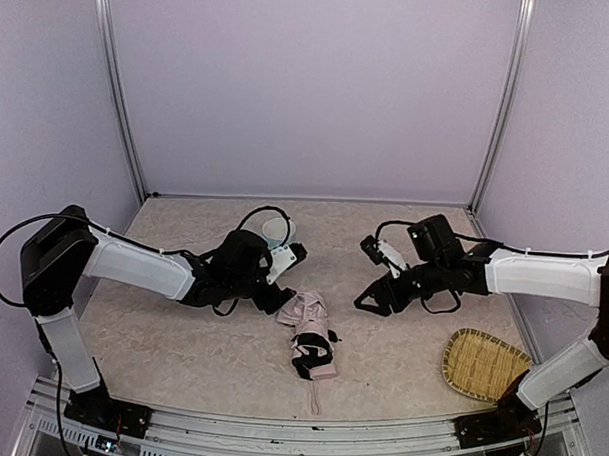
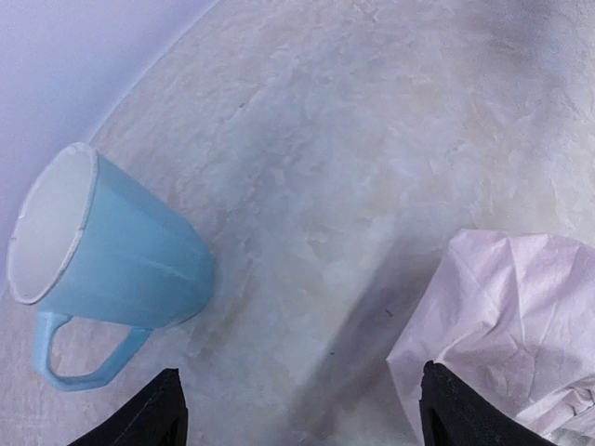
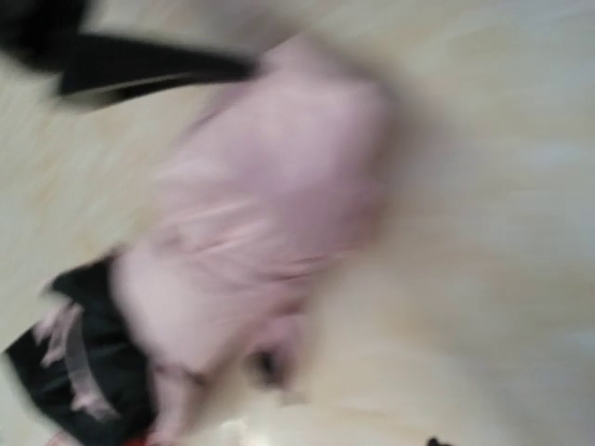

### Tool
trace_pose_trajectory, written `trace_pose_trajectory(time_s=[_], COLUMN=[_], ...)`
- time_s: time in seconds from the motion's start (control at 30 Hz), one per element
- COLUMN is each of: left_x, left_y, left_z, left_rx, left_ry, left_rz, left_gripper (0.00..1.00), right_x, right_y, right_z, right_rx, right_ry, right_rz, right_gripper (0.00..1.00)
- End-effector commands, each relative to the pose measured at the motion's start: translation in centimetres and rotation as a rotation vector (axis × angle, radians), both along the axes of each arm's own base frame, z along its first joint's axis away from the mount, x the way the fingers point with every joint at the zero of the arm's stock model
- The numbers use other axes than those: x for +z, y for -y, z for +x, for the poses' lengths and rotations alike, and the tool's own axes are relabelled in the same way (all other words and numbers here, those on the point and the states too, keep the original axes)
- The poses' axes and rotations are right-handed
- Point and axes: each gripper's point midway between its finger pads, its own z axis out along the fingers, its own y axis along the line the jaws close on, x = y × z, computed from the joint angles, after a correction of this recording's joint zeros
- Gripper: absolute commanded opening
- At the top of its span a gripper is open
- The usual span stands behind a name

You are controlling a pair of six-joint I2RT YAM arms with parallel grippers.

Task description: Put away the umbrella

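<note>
**A:** Top external view, main item?
**B:** Umbrella (image 1: pixel 309 333), collapsed. Crumpled pale pink fabric, black lining showing. Lies mid-table (image 1: pixel 181 334) between the arms.
**A:** Surroundings?
**B:** Pale blue mug (image 2: pixel 121 260), smooth, beyond the left gripper (image 2: pixel 297 423). Woven tray (image 1: pixel 483 362) near the right arm, well apart.
**A:** Grippers?
**B:** Left spread wide, empty, pink fabric just beside one fingertip. Right gripper (image 1: pixel 374 306) parted, empty.
**A:** Unclear?
**B:** Right wrist view blurred.

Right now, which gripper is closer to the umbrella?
Left. The left gripper sits at the far end of the umbrella, one finger right beside the pink fabric. The right gripper hangs off to the umbrella's right, with bare table between them.
</note>
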Motion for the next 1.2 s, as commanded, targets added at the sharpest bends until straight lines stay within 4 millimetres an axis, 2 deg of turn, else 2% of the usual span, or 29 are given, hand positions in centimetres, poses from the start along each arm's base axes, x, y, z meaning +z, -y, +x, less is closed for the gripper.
trace_pose_trajectory(time_s=[0.0, 0.07, 0.13, 0.2, 0.3, 0.37, 0.47, 0.6, 0.7, 0.8, 0.9, 1.03, 1.17], left_x=[5.2, 7.1, 8.3, 9.2, 10.0, 10.1, 9.5, 8.9, 8.7, 8.1, 6.9, 5.5, 5.9], left_y=[-2.2, -3.3, -5.1, -8.1, -13.1, -16.8, -22.2, -28.6, -32.2, -34.5, -35.8, -36.2, -35.7], left_z=[0.8, 0.5, 0.9, 2.3, 3.7, 4.4, 5.0, 5.1, 4.4, 3.6, 3.1, 2.5, 3.1], left_rx=[0.099, 0.133, 0.194, 0.319, 0.515, 0.648, 0.823, 1.022, 1.134, 1.204, 1.235, 1.227, 1.190], left_ry=[0.106, 0.122, 0.120, 0.119, 0.148, 0.166, 0.177, 0.209, 0.279, 0.335, 0.356, 0.375, 0.394], left_rz=[-0.087, -0.156, -0.220, -0.278, -0.342, -0.382, -0.410, -0.439, -0.415, -0.381, -0.369, -0.350, -0.359], left_gripper=[0.85, 0.87, 0.98, 0.99, 0.99, 0.99, 0.99, 0.99, 0.99, 0.99, 0.99, 0.99, 0.99], right_x=[2.9, 3.9, 5.2, 6.3, 6.9, 7.5, 7.2, 7.4, 7.3, 7.5, 7.3, 6.8, 6.2], right_y=[6.5, 10.2, 14.1, 17.6, 22.2, 24.2, 26.9, 28.5, 29.8, 30.6, 31.1, 32.1, 32.9], right_z=[5.3, 7.2, 8.8, 9.9, 11.1, 11.6, 11.9, 12.0, 11.8, 11.2, 10.5, 9.8, 9.9], right_rx=[-0.287, -0.409, -0.529, -0.634, -0.785, -0.845, -0.940, -0.989, -1.055, -1.098, -1.127, -1.184, -1.238], right_ry=[0.112, 0.172, 0.225, 0.288, 0.365, 0.431, 0.488, 0.560, 0.596, 0.669, 0.723, 0.757, 0.748], right_rz=[0.044, 0.043, 0.061, 0.088, 0.094, 0.108, 0.090, 0.079, 0.058, 0.072, 0.089, 0.096, 0.086], right_gripper=[0.60, 0.63, 0.66, 0.70, 0.76, 0.80, 0.82, 0.84, 0.96, 1.00, 1.00, 1.00, 1.00])
